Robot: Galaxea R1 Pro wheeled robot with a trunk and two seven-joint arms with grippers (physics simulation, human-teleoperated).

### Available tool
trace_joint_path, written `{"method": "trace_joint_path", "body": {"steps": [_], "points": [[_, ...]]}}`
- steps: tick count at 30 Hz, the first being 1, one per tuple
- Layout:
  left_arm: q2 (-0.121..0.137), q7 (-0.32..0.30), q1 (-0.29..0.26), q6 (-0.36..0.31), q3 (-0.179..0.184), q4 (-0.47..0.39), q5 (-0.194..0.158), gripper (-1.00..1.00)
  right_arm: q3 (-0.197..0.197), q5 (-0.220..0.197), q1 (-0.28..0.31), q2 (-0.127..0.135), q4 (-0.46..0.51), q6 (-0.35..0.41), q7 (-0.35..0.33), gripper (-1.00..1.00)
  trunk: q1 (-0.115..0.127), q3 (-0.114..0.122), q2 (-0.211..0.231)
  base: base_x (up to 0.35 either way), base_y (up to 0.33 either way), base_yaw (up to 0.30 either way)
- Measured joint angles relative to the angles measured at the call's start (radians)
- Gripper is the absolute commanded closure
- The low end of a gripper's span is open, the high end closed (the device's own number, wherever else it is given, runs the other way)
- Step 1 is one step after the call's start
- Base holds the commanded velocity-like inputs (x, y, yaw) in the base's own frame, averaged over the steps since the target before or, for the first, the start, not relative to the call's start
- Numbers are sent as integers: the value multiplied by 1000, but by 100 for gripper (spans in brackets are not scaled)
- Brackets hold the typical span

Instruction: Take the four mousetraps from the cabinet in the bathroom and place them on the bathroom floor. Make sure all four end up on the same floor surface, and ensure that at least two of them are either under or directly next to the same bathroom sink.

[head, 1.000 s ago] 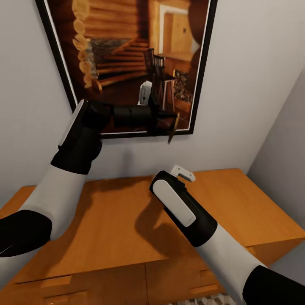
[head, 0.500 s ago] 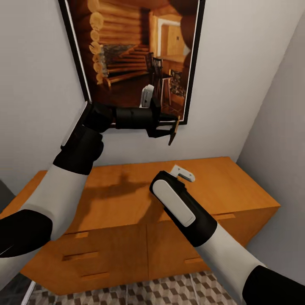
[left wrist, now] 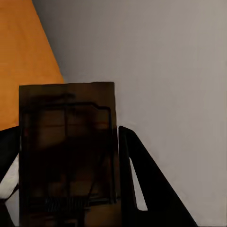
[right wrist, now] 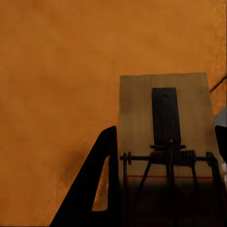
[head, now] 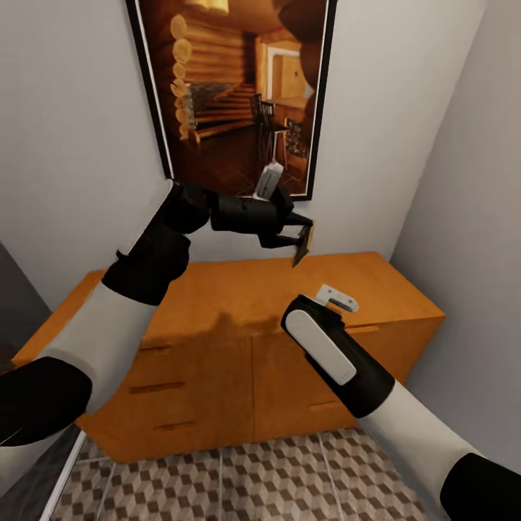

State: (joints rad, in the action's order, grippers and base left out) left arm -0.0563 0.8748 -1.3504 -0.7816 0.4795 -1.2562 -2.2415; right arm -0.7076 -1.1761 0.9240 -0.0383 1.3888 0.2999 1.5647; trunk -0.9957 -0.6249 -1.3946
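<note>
Mousetraps — one (head: pixel 303 244) clamped in the left jaws, another (right wrist: pixel 163 137) in the right — above the orange cabinet (head: pixel 217 311).

Two mousetraps: one (left wrist: pixel 68 151) clamped edge-up in left end effector (head: pixel 300 242); another (right wrist: pixel 163 142) held over orange cabinet top.

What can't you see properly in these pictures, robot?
- Right gripper, head view: its own wrist hides the fingers and the mousetrap they hold.
- Left mousetrap, left wrist view: deep in shadow, its metal parts are hard to make out, and the picture edge cuts its near end.
- Cabinet, head view: closed fronts hide what is inside.
- Bathroom floor, head view: cut off by the bottom edge.
</note>
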Motion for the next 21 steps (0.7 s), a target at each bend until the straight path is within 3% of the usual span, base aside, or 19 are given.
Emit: {"method": "trace_joint_path", "body": {"steps": [3,5,9,10,13,15,18,21], "points": [[-17,0,0,0,58,-7,73,100,-1,1,-7,54,1,0,0,100,0,0,0,-335,0,0],[-21,0,0,0,88,-9,95,100,-3,2,-15,95,2,0,-26,100,0,0,0,-335,0,0],[-24,2,0,0,177,-11,166,100,-14,0,-40,219,4,0,-153,100,0,0,0,-335,0,0],[-25,2,0,0,189,-11,182,100,-17,0,-44,233,4,0,-172,100,0,0,0,-335,0,0],[-25,2,0,1,259,-12,280,100,-59,-1,-77,302,2,0,-312,100,0,0,0,-335,0,0],[-25,2,0,1,291,-13,316,100,-84,1,-94,344,2,-1,-393,100,0,0,0,-334,0,0],[-25,7,0,2,323,-24,346,100,-109,9,-113,428,-1,-3,-518,100,0,0,0,-313,0,0],[-25,9,0,2,334,-39,355,100,-115,10,-132,465,-2,-3,-558,100,0,0,0,-287,0,0]]}}
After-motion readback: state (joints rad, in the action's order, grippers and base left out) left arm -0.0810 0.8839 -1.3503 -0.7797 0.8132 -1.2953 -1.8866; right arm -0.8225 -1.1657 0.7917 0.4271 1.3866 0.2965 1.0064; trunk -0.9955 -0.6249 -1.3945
